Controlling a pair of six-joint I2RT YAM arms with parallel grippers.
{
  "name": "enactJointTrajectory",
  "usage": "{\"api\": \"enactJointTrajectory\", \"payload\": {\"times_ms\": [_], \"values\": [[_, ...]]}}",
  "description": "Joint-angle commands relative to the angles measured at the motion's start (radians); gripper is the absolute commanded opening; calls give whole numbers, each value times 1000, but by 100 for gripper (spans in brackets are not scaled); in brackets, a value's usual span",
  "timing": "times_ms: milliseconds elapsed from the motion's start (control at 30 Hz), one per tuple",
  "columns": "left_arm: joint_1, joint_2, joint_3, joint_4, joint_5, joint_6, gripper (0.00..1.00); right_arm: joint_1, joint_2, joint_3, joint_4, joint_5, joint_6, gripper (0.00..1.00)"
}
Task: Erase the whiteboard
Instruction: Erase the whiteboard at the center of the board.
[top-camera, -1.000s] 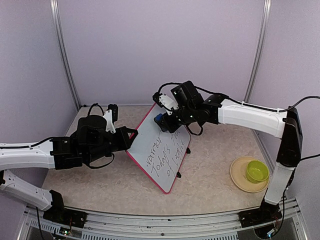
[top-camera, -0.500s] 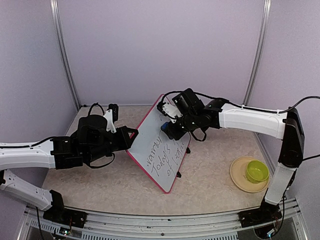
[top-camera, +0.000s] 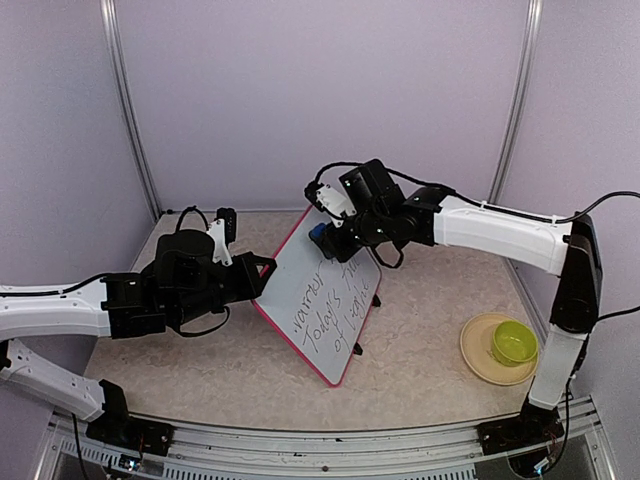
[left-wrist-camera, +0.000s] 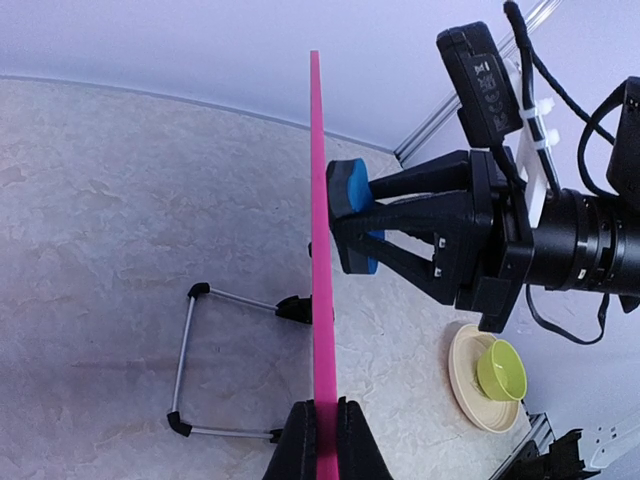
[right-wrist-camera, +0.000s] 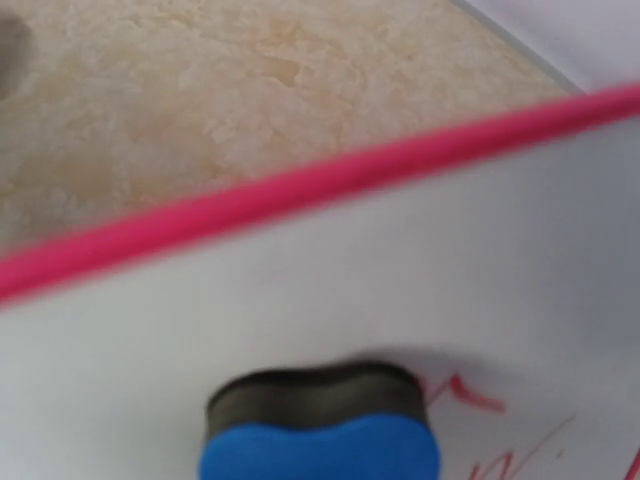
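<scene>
Whiteboard (top-camera: 290, 285) stood tilted mid-table, left gripper (left-wrist-camera: 322, 428) pinched shut on its pink rim. Right gripper (top-camera: 325, 238) clamped a blue eraser (right-wrist-camera: 320, 445) against the top corner, so the handwriting (top-camera: 330, 305) lay below it, down the board's long axis.

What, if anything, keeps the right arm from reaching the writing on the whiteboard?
Likely nothing, so yes: the right gripper holds the eraser on the whiteboard right beside the writing, and the left gripper steadies the rim.

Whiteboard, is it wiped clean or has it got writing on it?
Not clean: the whiteboard has handwriting across its lower half, below the blue eraser.
</scene>
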Motion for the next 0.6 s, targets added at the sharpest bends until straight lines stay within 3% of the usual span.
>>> {"api": "enactJointTrajectory", "payload": {"times_ms": [0, 233, 567], "values": [[-31, -11, -7, 2, 113, 30, 0, 25, -27, -145, 42, -24, 9, 0], [-32, -7, -16, 17, 120, 28, 0, 10, -39, -209, 53, 16, 21, 0], [-39, -20, -18, 7, 111, 23, 0, 10, 40, 64, -23, 18, -12, 0]]}}
